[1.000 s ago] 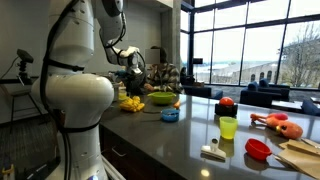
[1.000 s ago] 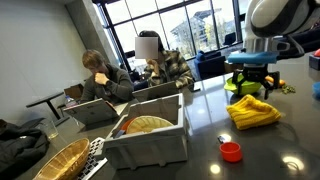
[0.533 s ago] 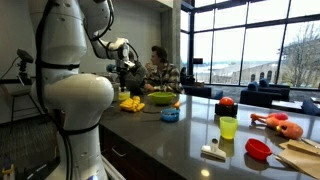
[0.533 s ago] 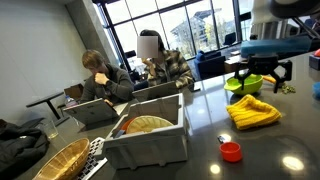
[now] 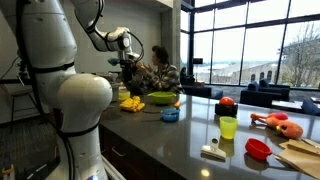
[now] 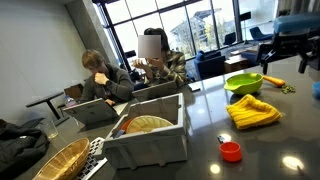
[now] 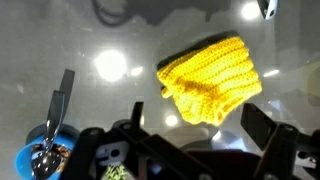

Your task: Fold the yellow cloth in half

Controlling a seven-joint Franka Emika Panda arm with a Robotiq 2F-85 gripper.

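Note:
The yellow knitted cloth [image 7: 210, 78] lies bunched and folded over on the dark glossy counter; it also shows in both exterior views [image 6: 252, 111] [image 5: 131, 102]. My gripper [image 7: 200, 125] hangs well above it, open and empty, with its two dark fingers apart at the bottom of the wrist view. In an exterior view the gripper [image 6: 293, 48] is high above the cloth at the top right. In an exterior view it [image 5: 128, 63] is raised over the counter's far end.
A green bowl [image 6: 243, 82] stands just behind the cloth. A blue bowl with a spoon [image 7: 42, 158] is beside it. A small red cup [image 6: 231, 151], a grey bin [image 6: 150, 135], a yellow cup [image 5: 228, 127] and a red bowl [image 5: 258, 149] stand on the counter.
My gripper has risen from just above the cloth to well above it. The cloth stays on the counter.

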